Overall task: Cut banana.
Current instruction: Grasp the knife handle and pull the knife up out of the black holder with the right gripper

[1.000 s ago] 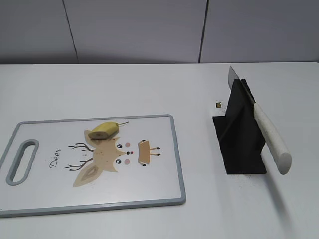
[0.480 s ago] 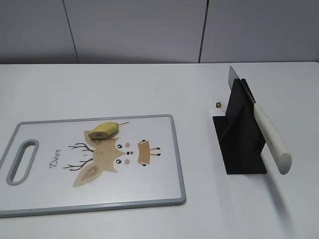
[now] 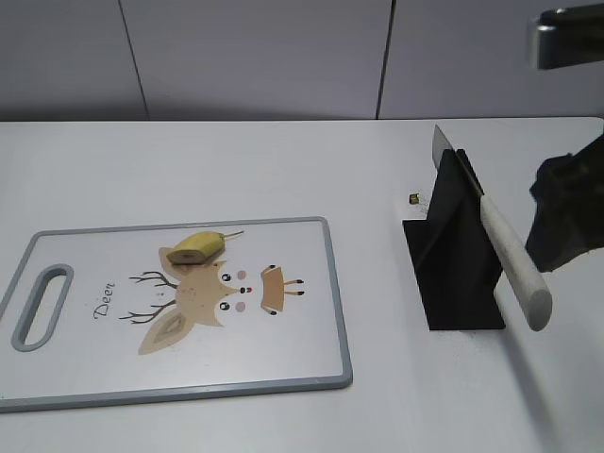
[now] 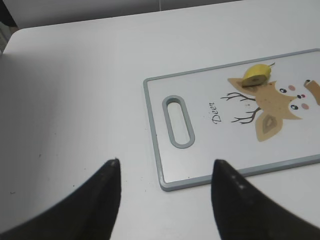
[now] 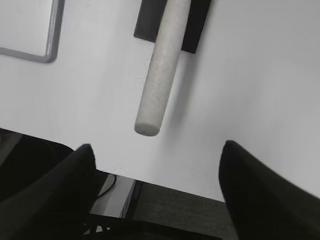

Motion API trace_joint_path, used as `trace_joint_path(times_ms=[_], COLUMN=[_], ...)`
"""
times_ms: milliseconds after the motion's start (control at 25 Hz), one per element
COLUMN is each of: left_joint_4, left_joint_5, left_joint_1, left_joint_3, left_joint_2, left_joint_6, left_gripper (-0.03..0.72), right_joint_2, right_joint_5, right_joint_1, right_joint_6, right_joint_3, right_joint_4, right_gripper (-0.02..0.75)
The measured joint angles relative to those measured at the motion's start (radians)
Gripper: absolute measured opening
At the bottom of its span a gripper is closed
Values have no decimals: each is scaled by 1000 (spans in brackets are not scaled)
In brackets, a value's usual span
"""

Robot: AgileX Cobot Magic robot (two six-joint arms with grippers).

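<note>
One banana [image 3: 195,248] piece, one board [image 3: 94,368], one knife [image 3: 514,269] in one black stand [image 3: 451,274]. My right claw [image 5: 155,165] is spread wide, holding nothing, with the knife handle just ahead between its fingers. Left claw [image 4: 165,175] also released; the banana sits on the board, well ahead and to its right.

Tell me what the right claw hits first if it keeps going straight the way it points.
Probably the knife handle: it lies centred ahead of the open right claw, its butt end nearest, with the black stand beyond. Depth is unclear, so the claw may sit above it.
</note>
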Motion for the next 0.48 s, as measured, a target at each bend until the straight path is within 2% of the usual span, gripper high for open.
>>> trace_joint_path(times_ms=[200,480], left_joint_4=[0,0], left_joint_5=[0,0], left_joint_1=[0,0], left_joint_3=[0,0], left_joint_2=[0,0], left_joint_6=[0,0], left_gripper=[562,562], right_joint_2=[124,246], right_joint_5=[-17,-87], right_joint_1=[-8,-81], right_joint_6=[0,-32], right_joint_3=[-1,-1], right_joint_4=[0,20], right_gripper=[577,577])
